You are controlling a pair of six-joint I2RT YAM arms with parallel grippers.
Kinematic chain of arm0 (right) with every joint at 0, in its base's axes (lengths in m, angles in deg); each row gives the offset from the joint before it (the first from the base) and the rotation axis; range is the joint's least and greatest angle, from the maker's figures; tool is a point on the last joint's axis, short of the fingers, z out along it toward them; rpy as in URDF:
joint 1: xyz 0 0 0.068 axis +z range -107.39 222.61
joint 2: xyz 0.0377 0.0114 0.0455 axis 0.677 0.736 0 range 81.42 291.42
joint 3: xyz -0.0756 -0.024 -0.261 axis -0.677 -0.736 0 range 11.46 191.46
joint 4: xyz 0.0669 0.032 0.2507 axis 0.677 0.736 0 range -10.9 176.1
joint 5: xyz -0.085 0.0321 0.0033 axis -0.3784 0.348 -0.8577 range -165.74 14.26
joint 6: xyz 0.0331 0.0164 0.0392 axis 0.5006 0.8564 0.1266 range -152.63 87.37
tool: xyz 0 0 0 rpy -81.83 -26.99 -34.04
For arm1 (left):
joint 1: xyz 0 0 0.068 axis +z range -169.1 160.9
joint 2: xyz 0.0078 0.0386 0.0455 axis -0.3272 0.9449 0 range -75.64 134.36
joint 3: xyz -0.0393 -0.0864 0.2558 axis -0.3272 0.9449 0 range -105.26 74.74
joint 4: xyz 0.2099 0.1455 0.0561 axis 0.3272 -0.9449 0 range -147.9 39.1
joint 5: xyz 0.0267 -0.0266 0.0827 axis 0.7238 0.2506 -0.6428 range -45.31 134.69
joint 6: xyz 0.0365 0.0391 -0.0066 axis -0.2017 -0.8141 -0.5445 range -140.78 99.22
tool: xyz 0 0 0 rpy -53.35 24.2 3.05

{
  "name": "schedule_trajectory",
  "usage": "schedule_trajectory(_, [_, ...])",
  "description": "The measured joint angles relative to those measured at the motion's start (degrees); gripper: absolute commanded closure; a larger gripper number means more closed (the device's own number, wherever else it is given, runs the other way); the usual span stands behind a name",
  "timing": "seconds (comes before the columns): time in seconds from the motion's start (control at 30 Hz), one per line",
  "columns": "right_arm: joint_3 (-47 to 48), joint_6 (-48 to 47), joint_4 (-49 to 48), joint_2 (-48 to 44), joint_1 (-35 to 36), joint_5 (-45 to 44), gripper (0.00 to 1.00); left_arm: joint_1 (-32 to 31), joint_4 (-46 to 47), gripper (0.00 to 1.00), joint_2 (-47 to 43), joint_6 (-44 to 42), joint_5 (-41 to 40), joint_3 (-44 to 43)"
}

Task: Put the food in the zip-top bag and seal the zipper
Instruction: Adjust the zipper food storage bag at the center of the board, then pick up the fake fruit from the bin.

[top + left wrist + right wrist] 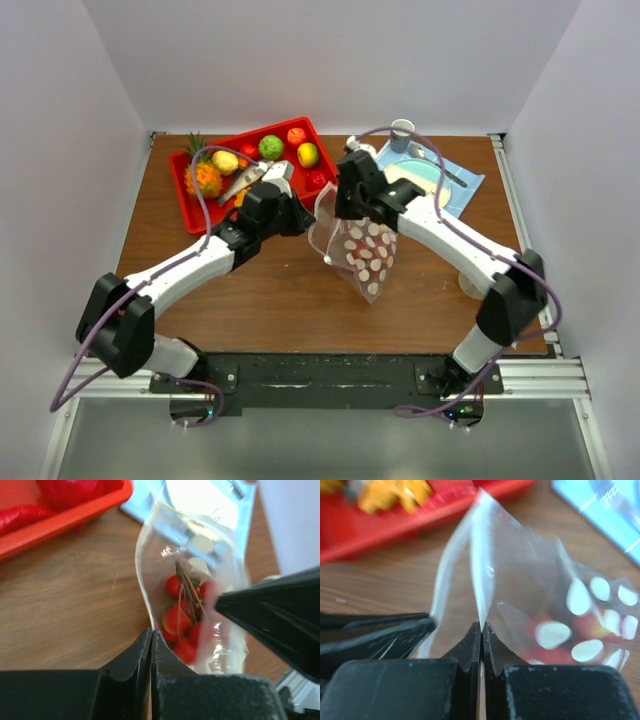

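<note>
The zip-top bag, clear with white dots, hangs over the middle of the table between both grippers. Small red round food lies inside it, also seen behind the dots in the right wrist view. My left gripper is shut on the bag's left rim. My right gripper is shut on the opposite edge, on the zipper strip. The bag's mouth gapes open between them. More food stays on the red tray: a green fruit, a red one, a yellow one.
A blue mat with a plate, a spoon and a cup lies at the back right. The red tray, also holding a toy pineapple, is at the back left. White walls close in the table.
</note>
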Motion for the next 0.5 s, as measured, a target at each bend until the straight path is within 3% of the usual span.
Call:
schedule_trajectory(0.13, [-3.28,0.87,-1.36,5.92,0.0,1.62,1.0,0.17,0.15,0.68,1.27,-0.13,-0.85,3.08])
schedule_trajectory(0.3, [-4.09,1.49,-3.21,5.07,0.04,3.15,1.0,3.02,-1.31,0.53,-0.44,-1.49,-3.17,2.75])
schedule_trajectory(0.5, [-4.09,2.34,-5.7,1.18,0.04,5.68,1.0,10.84,-4.13,0.41,-1.9,-6.19,-10.88,-4.31])
